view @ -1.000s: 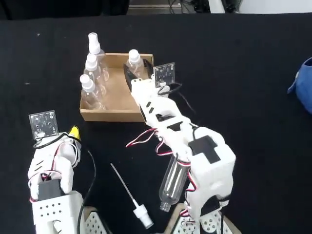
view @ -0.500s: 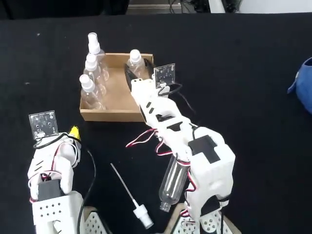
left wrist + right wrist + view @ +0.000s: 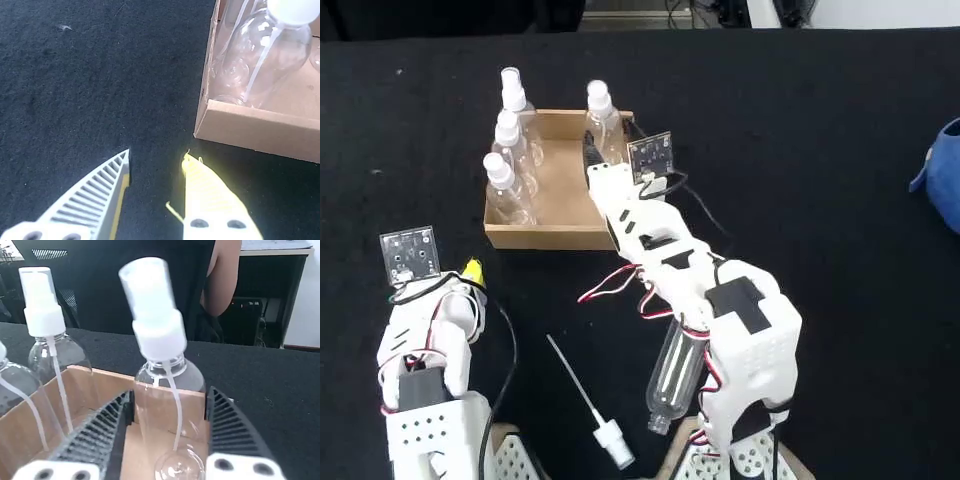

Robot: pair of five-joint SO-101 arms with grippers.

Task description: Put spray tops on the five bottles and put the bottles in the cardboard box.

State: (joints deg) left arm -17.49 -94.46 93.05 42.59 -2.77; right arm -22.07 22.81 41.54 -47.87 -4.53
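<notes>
Bottles are sitting mostly inside the cardboard box (image 3: pixel 548 236), which is resting on the black bench (image 3: pixel 800 150) ahead of both arms. A row of three capped bottles (image 3: pixel 508 142) is standing upright along the box's left wall, each one wearing a white spray top. The right pincer (image 3: pixel 169 392) is reaching over the box's far right corner and is open around a fourth capped bottle (image 3: pixel 599 108). Its black ribbed fingers (image 3: pixel 95 435) are standing on either side of that bottle's clear body, with the white top rising above them. Whether the base is touching the box floor cannot be told. The uncapped bottle (image 3: pixel 672 378) is lying on its side on the bench by the right arm's base, partly under the arm, its open neck pointing toward the near edge. The loose spray top (image 3: pixel 611 437) is lying near that neck, its thin tube stretching away toward the box. The left pincer (image 3: pixel 156 156) is hovering released over bare bench near the box's near left corner, fingertips apart and holding nothing. A blue object (image 3: pixel 945 180) is showing at the bench's right edge.
</notes>
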